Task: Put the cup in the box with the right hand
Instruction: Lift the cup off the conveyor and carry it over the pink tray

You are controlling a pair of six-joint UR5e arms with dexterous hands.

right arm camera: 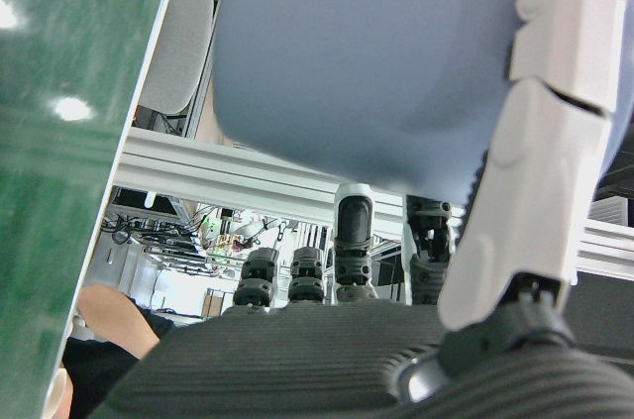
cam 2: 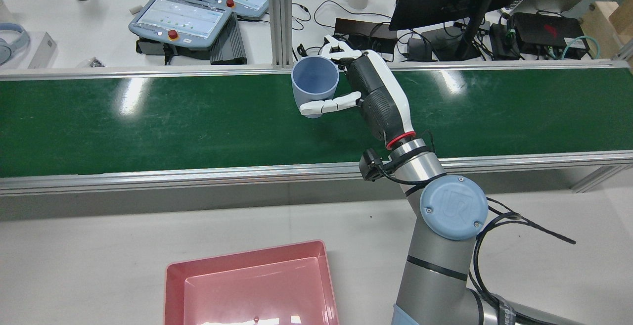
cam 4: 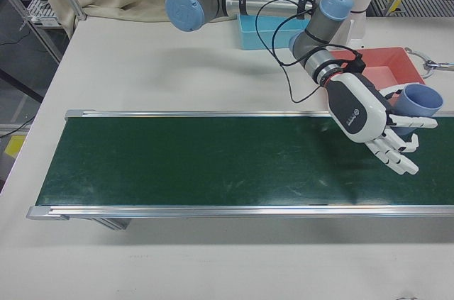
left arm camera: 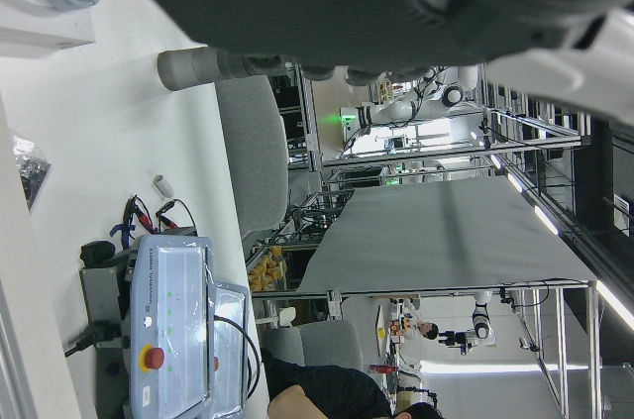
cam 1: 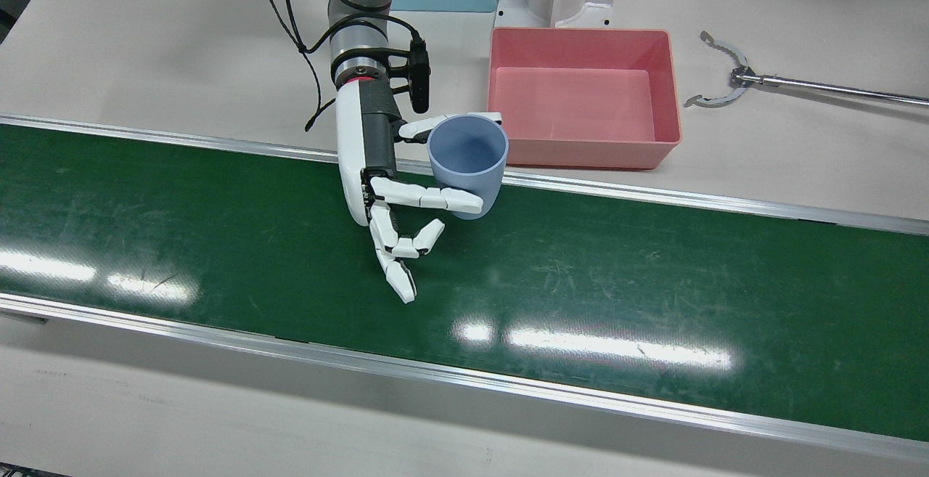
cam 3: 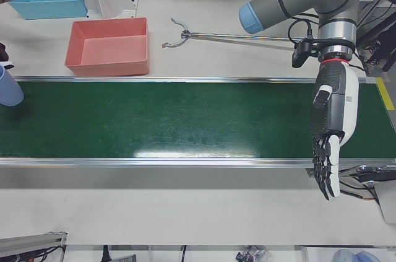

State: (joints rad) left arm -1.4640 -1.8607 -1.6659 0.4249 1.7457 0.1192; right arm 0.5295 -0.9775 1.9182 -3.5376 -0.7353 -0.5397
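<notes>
In the front view the right hand (cam 1: 395,194) is clamped on the blue cup (cam 1: 468,165), one finger across the near wall and another behind the rim, holding it upright above the far edge of the green conveyor belt (cam 1: 580,281) and just beside the pink box (cam 1: 584,96), which stands empty on the tabletop (cam 1: 145,49); a metal reacher tool (cam 1: 762,81) lies well to the box's other side. From the rear view the cup (cam 2: 315,83) hangs clear of the belt in the right hand (cam 2: 368,87), with the box (cam 2: 252,285) on the near tabletop, so the carry looks roughly half done. The left-front view shows the left hand (cam 3: 331,144) hanging over the belt's end with fingers straight, slightly apart, and holding nothing. The right-front view confirms the cup (cam 4: 417,105) pinched at its side wall, mouth up. The left hand view shows only the room beyond. The right hand view has the cup's wall (right arm camera: 376,72) filling the frame with a finger (right arm camera: 550,132) pressed on it. The cup looks light, rigid and smooth (likely plastic), so it could slip; a grip across the wall near the rim, kept upright, seems safest.
</notes>
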